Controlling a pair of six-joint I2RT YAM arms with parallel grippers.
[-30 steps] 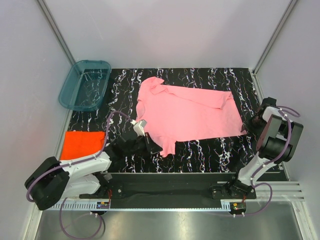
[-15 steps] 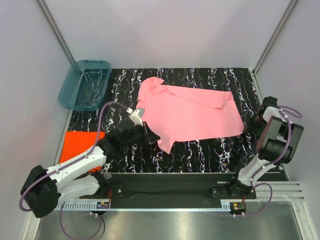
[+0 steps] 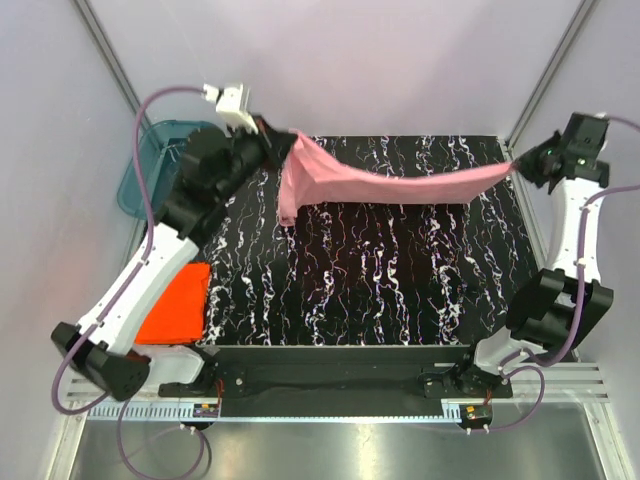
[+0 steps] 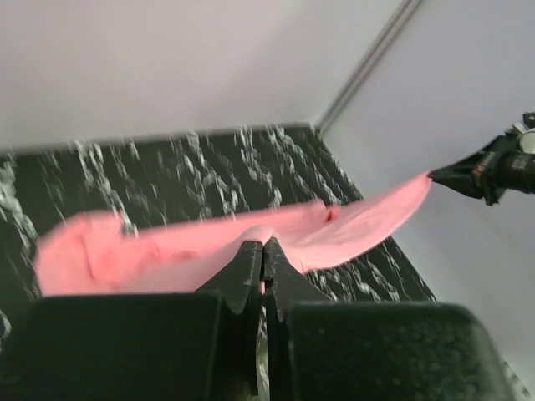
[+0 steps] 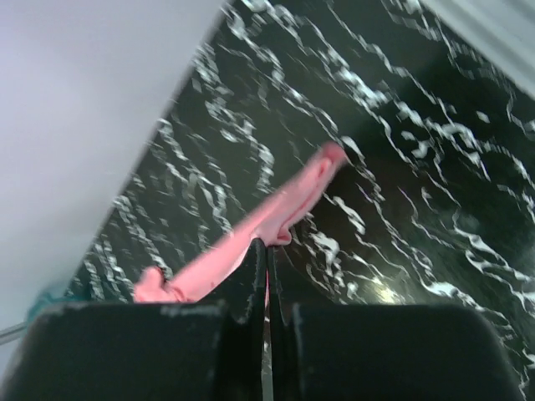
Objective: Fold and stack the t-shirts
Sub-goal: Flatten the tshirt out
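Note:
The light pink t-shirt [image 3: 390, 185] hangs stretched in the air between my two grippers, above the far part of the black marbled table [image 3: 380, 290]. My left gripper [image 3: 283, 137] is shut on its left end, raised at the far left. My right gripper [image 3: 520, 166] is shut on its right end, raised at the far right. The shirt also shows in the left wrist view [image 4: 209, 246] and in the right wrist view [image 5: 267, 221], pinched at each gripper [image 4: 263, 244] [image 5: 267, 244]. The orange-red t-shirt [image 3: 178, 305] lies folded at the table's near left.
A teal see-through plastic tub [image 3: 140, 170] stands at the far left, partly behind my left arm. Grey walls close in the table on three sides. The arm bases and a metal rail [image 3: 340, 410] sit at the near edge.
Both arms have risen and swung to the far side, lifting the pink shirt off the table and stretching it between them. The right gripper, earlier at the shirt's right edge, now holds it.

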